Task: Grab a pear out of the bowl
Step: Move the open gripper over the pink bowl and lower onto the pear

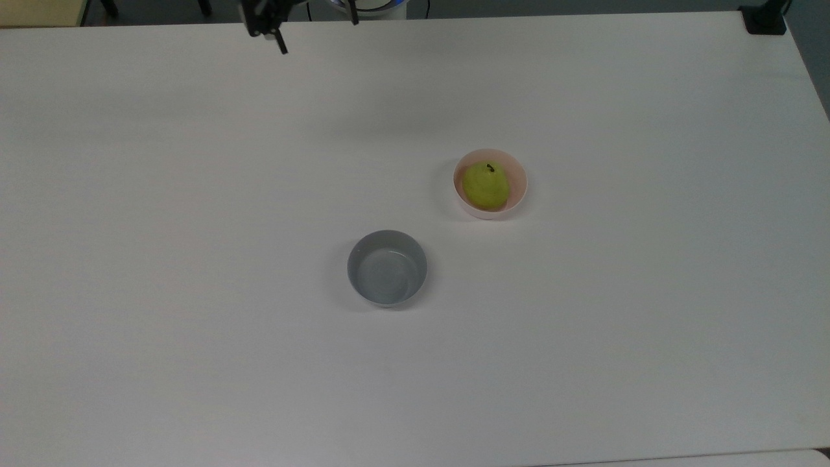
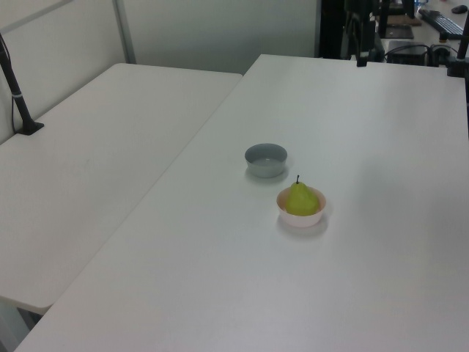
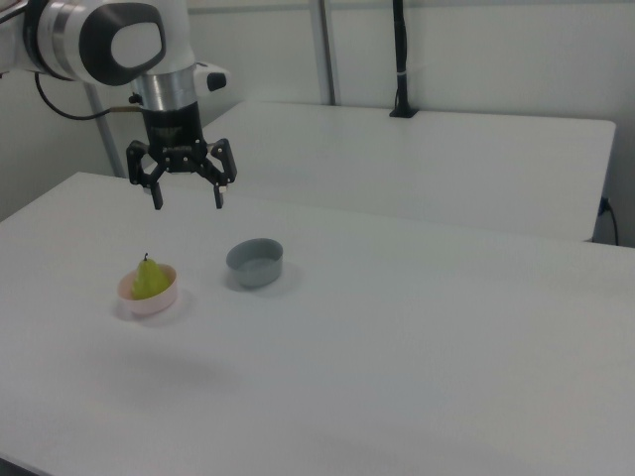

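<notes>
A yellow-green pear (image 1: 485, 185) with a short dark stem stands upright in the pale pink bowl (image 1: 520, 176) right of the table's middle in the top view. The right view has the pear (image 3: 149, 279) and the bowl (image 3: 149, 301) at its left. My gripper (image 3: 189, 198) hangs open and empty, high above the table, up and a little to the right of the bowl in the right view. In the top view one dark finger (image 1: 281, 45) pokes in at the upper edge, far from the bowl.
An empty grey bowl (image 1: 387, 267) sits below and left of the pink bowl in the top view. A second white table (image 2: 95, 154) adjoins on the left view's left, with a black post (image 2: 18, 95) on it.
</notes>
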Robot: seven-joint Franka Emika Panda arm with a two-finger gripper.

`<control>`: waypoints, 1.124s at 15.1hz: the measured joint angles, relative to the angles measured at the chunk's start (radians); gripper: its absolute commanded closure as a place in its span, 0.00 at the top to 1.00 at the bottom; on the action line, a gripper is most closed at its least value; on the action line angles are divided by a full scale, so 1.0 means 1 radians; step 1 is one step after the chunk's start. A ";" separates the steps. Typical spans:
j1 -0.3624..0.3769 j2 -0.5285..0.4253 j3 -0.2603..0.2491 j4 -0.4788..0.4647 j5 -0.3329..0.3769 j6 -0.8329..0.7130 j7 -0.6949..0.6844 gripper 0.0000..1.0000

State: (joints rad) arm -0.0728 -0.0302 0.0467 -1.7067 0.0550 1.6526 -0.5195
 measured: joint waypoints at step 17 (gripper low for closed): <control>0.282 0.160 0.037 -0.094 0.023 0.233 0.432 1.00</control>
State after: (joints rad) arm 0.2088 0.1302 0.0838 -1.8010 0.0784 1.8853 -0.0874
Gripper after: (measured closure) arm 0.000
